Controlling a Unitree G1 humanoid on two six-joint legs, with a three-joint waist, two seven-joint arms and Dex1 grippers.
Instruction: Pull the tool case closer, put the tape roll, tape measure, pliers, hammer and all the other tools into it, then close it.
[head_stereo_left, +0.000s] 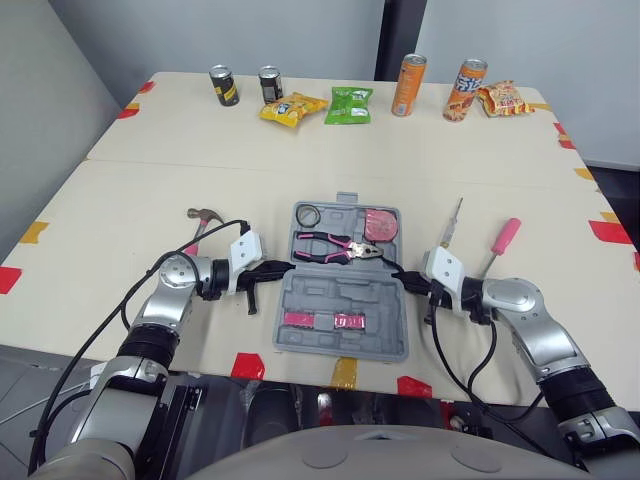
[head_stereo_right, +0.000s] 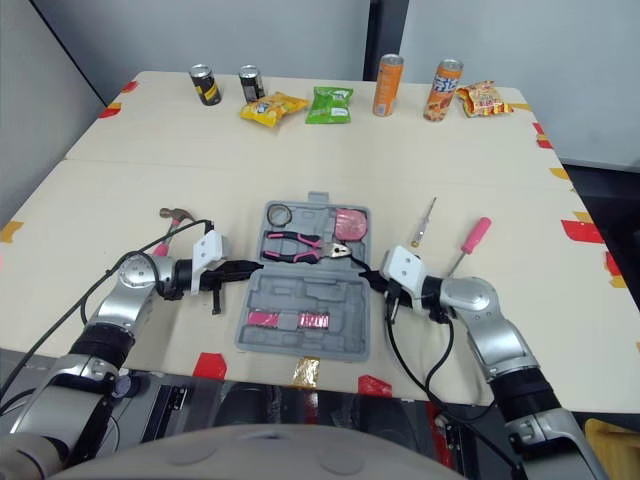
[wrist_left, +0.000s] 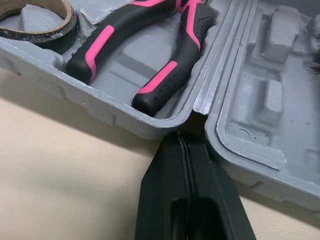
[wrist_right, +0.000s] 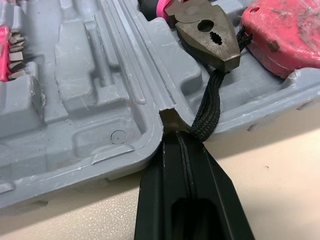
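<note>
The left gripper (wrist_left: 183, 141) has its two black fingers pressed flat together with nothing between them. Its tip touches the left end of the hinge line of the open tool case (head_stereo_left: 345, 292). The right gripper (wrist_right: 177, 136) is closed the same way, and its tip sits in the notch at the hinge's right end. The black cord (wrist_right: 207, 111) of the tape measure lies against it.

The grey tool case lies open and flat near the table's front edge, between the two arms. Its hinge runs left to right and its handle is on the far side. In the far half, the tape roll (head_stereo_left: 306, 215) sits at the left and the pink tape measure (head_stereo_left: 380, 224) at the right. The pliers (head_stereo_left: 335, 247) lie across that half with the long axis left to right, the metal head to the right and the black-and-pink handles to the left. The near half holds a pink insert (head_stereo_left: 322, 320).

The hammer (head_stereo_left: 205, 217) lies on the table left of the case, its head away from the robot and its handle running back under the left arm. Right of the case lie a slim screwdriver (head_stereo_left: 452, 222) and a pink-handled screwdriver (head_stereo_left: 503, 243). Both slant, with the far end further right.

Along the far edge stand two dark cans (head_stereo_left: 224, 85) and two orange cans (head_stereo_left: 408, 84), among yellow (head_stereo_left: 293, 108), green (head_stereo_left: 349, 105) and red (head_stereo_left: 503, 99) snack packets. Their lettering is too small to read.

The cream table (head_stereo_left: 120, 230) has a seam across it and red and yellow tape marks at its edges. Behind it are grey walls.
</note>
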